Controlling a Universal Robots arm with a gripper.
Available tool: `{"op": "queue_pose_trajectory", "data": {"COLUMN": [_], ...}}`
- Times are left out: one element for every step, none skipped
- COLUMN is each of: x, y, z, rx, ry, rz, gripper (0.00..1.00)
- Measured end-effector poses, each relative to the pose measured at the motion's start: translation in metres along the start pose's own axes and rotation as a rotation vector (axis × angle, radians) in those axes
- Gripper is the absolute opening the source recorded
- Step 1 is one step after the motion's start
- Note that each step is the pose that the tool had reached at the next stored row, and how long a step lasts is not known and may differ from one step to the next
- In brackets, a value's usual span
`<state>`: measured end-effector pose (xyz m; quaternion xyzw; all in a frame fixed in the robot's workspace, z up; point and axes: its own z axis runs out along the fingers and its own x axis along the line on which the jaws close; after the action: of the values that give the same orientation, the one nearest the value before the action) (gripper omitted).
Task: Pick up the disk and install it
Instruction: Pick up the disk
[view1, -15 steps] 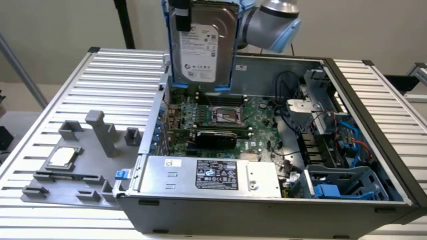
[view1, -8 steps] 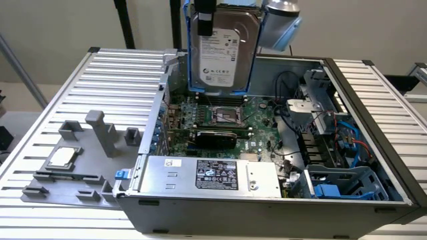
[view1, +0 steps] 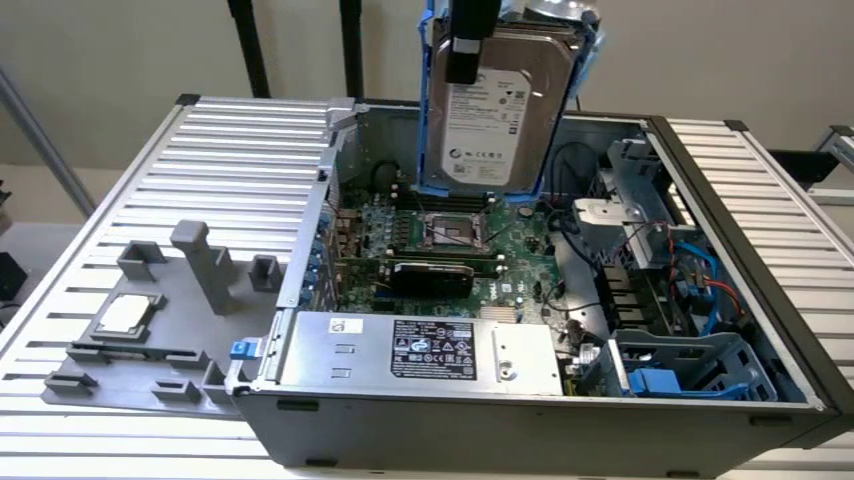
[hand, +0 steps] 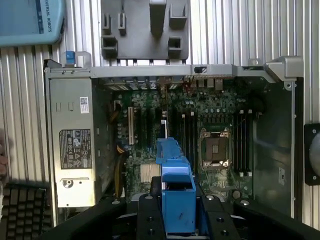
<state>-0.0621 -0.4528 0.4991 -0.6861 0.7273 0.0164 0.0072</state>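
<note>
Exterior view: the disk (view1: 501, 110) is held upright above the open computer case (view1: 534, 432), clear of the motherboard (view1: 441, 225) beneath it. Its long axis is set vertical. Its white printed label (view1: 491, 125) is turned toward the camera, but the print cannot be read. The blue frame (view1: 430, 120) is seen along its edges. The gripper (view1: 463, 55) is clamped on the disk, with one black finger pressed against the labelled face. In the wrist view the disk (hand: 177, 192) is seen edge-on between the black fingers (hand: 149, 212), over the motherboard. "UNIVERSAL ROBOTS" is read on a blue panel (hand: 30, 20). Labels on the power supply (view1: 414, 350) are noted but illegible.
</note>
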Motion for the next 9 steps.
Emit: {"op": "queue_pose_trajectory", "data": {"x": [0.002,0.004,0.005,0.007,0.009,0.011,0.014,0.016,0.018], "y": [-0.0047,-0.0089,-0.0129,-0.0169,-0.0209,-0.0247,-0.0282,-0.0317,-0.0353], "z": [0.0,0.0001,0.0002,0.0003,0.0005,0.0006,0.0008,0.0011,0.0014], "rx": [0.0,0.0,0.0,0.0,0.0,0.0,0.0,0.0001,0.0], "ry": [0.0,0.0,-0.0001,0.0,0.0,0.0001,0.0001,0.0,-0.0001], "rz": [0.0,0.0,0.0,0.0,0.0,0.0,0.0,0.0,0.0], "gripper": [0.0,0.0,0.0,0.0,0.0,0.0,0.0,0.0,0.0]}}
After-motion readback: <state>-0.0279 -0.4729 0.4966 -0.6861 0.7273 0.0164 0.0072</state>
